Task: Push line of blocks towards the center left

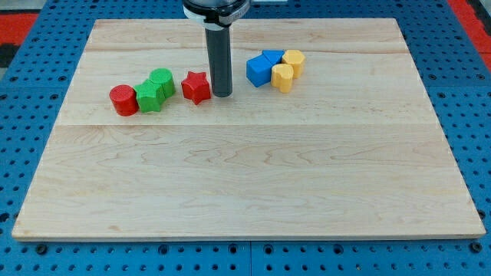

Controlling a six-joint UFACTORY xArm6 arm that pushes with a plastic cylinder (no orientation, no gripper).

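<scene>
My tip (pixel 222 94) carried no gripper, only a bare rod, and stood just right of the red star (pixel 196 87). The line, comprising star, green blocks (pixel 156 90) and red cylinder (pixel 123 100), lay upper left. Judged light, rigid, free-sliding; push the star's right face squarely.

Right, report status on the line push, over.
My tip down, just right of red star. Line: red cylinder, two green blocks, star, upper left. Nothing blocking leftward; blue and yellow blocks behind.
</scene>
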